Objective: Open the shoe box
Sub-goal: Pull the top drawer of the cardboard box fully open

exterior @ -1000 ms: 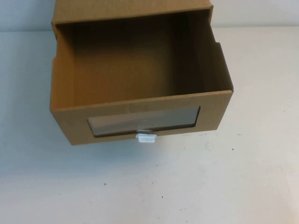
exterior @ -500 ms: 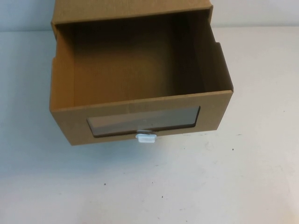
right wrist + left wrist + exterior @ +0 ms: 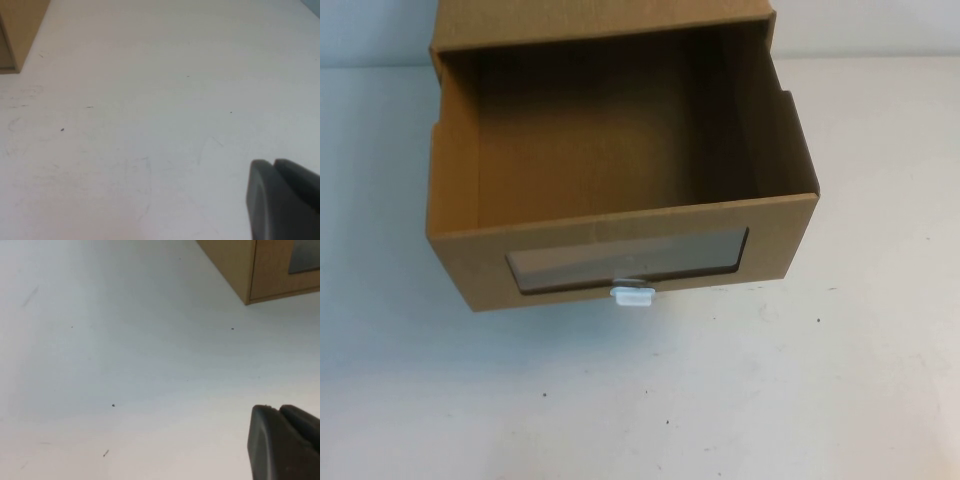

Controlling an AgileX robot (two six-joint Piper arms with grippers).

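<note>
In the high view, the shoe box [image 3: 780, 235] stands in the upper middle of the frame on the white table [image 3: 820, 400]. It is already open. Its drawer [image 3: 455, 190] is pulled out from the outer sleeve [image 3: 600, 20], toward the lower edge of the frame. The inside of the drawer is bare brown cardboard. The front wall of the drawer has a clear window [image 3: 630, 258]. A small white pull tab [image 3: 633, 294] sits just under the window, at the middle of the front. No arm shows in this view.

In the left wrist view, the left gripper [image 3: 276, 409] hangs over the bare table [image 3: 125, 340]. Its two dark fingers are pressed together, with only a thin line between them, and they pinch nothing. One lower corner of the shoe box [image 3: 235, 265] is seen well apart from it, with a part of the window [image 3: 305, 255].

In the right wrist view, the right gripper [image 3: 272, 162] is also over the table [image 3: 150, 100], its claw pressed together and empty. A small corner of the shoe box [image 3: 20, 25] appears far from it.
</note>
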